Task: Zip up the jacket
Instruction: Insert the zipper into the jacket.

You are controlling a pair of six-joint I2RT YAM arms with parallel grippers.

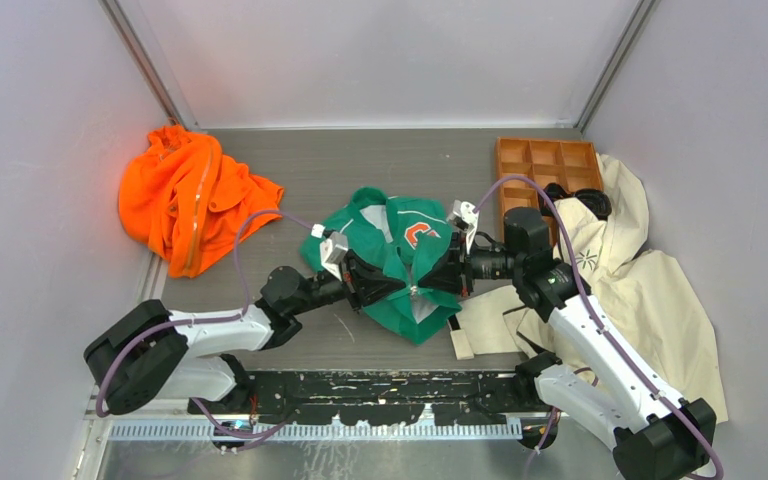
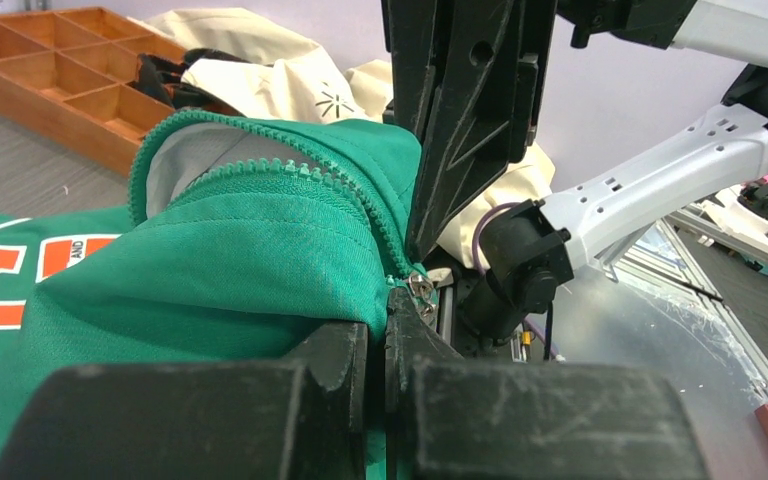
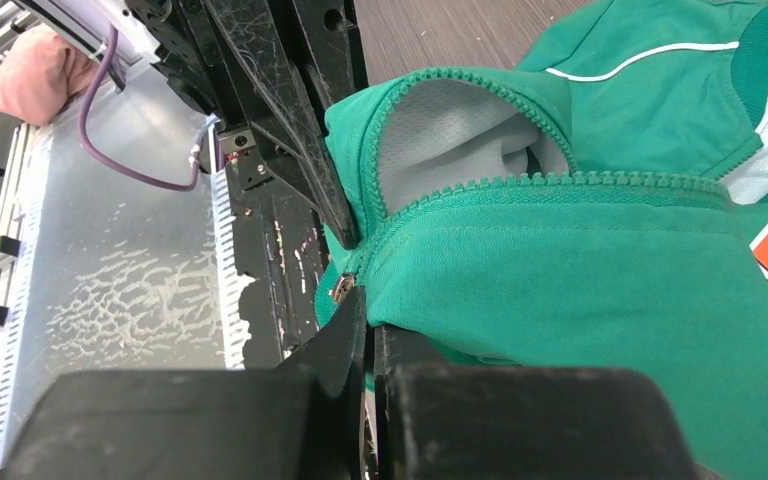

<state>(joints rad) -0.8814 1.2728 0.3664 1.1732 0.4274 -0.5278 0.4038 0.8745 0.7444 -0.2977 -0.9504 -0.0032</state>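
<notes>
Now, down at the bottom hem of the green jacket (image 1: 375, 225), crumpled mid-way across the table (image 1: 360, 160) between the orange garment (image 1: 185, 195) and the cream coat (image 1: 640, 270). Left gripper (image 2: 385, 345) pressed together on a fold of green cloth just beside the zip slider (image 2: 418, 285); right gripper (image 3: 365, 345) likewise clamped on the hem from the opposite side, tips nearly meeting. By the look of it, slider sitting at the very base, both rows of teeth converging into it, the run upward not yet begun and the teeth gaping wide over the pale lining above. To do this well: pin one side of the hem low and taut, pull along the track rather than across it, and watch for lining snagging in the teeth. Careful with two tools so close, easy to knock together. Writing, then: big orange letter on the chest patch (image 1: 418, 235), a C or a G, hard to say; small print across it, too tiny to trust. Sunburst mark (image 2: 338, 100) on the coat, no words.
</notes>
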